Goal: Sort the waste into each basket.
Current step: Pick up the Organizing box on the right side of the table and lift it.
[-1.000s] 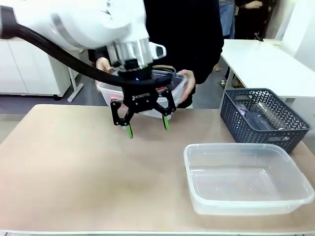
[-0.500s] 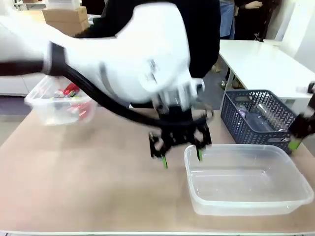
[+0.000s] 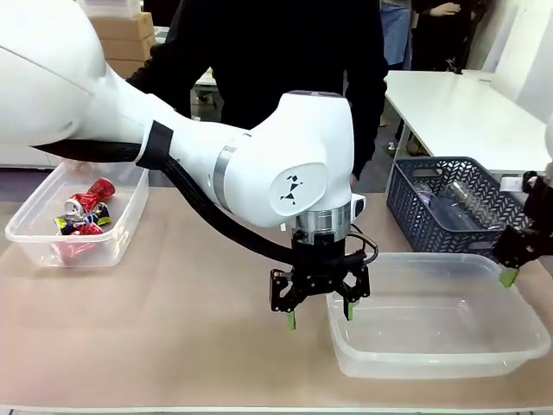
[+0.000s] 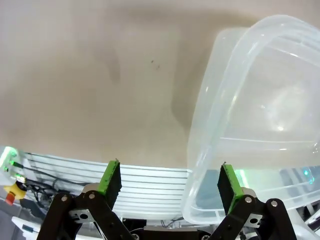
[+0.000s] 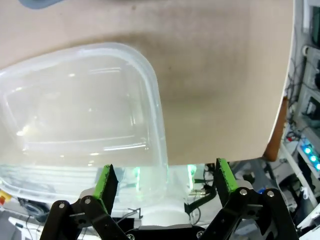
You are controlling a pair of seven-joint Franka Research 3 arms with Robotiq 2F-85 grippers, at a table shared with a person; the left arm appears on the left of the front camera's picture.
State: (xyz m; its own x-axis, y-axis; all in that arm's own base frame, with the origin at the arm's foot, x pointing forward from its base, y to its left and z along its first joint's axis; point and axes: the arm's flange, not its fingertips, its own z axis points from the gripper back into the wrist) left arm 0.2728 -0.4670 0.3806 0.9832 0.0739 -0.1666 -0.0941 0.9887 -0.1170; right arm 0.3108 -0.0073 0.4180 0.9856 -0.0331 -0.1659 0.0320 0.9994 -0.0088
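**A:** From the front, where is the waste?

**B:** Crushed red and black cans [image 3: 82, 216] lie in the left tub [image 3: 26, 244], at the far left of the table [image 3: 155, 320]. Clear bottles [image 3: 445, 203] lie in the dark lattice basket [image 3: 449, 233] at the far right. The near tub [image 3: 432, 324], also clear, sits in front of that basket. A person [image 3: 285, 52] in dark clothes stands at the far side.

**A:** And the pincers?

**B:** The left gripper [image 3: 320, 316] points down at the near tub's left end. It is spread wide and holds nothing. One finger is outside the rim and the other is at or just inside it. The right gripper [image 3: 517, 259] is at the right edge of the picture, by the tub's far right corner. I can't judge its spread from here.

**A:** What does the left wrist show?

**B:** The green pads [image 4: 111, 177] stand far apart with nothing between them. One is over bare table and the other is over the tub's rounded corner. I can't tell whether it touches.

**A:** And the right wrist?

**B:** It is also spread wide and holding nothing. The fingertips [image 5: 225, 177] straddle the near tub's rim. One is on the tub side and the other is near the table's edge.
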